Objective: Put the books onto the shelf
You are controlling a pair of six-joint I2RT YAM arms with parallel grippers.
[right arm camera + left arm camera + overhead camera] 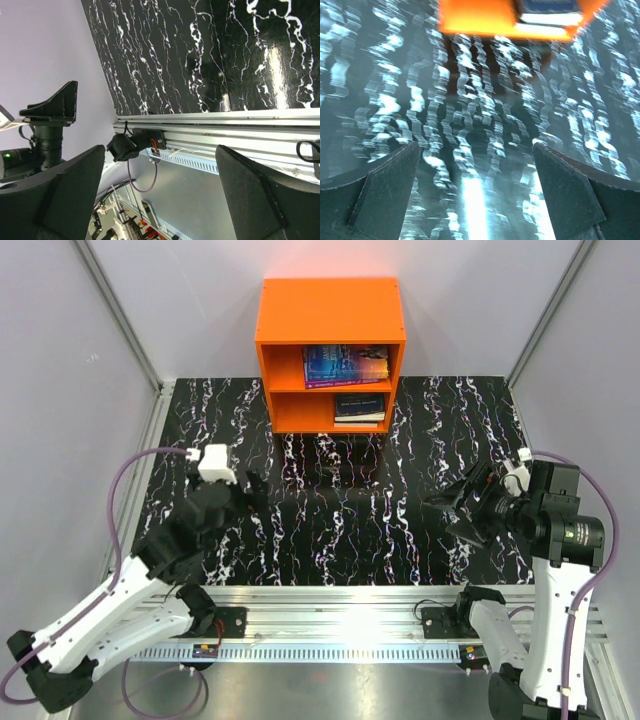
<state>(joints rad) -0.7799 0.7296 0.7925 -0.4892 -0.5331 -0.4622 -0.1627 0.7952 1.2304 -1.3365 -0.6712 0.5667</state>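
Your books (345, 365) lie in both compartments of the shelf (330, 305); none shows on the bench (350, 540). The left tool (475, 192) and right tool (160, 195) gape wide, empty. Stowing looks finished; next, park both arms.

- Orange shelf (330, 310) stands at the back middle of the black, white-veined table (330, 540), right up against the grey wall.
- Upper compartment: books (346, 365) lying flat, a blue-purple cover on top.
- Lower compartment: a second stack (360, 407), flat too, dark cover on top, sitting toward the right side.
- Left gripper (255, 490) hovers over the table's left half, nose toward the middle; its dark fingers are hard to read against the top.
- Right gripper (435, 508) hangs over the right half, aimed leftward.
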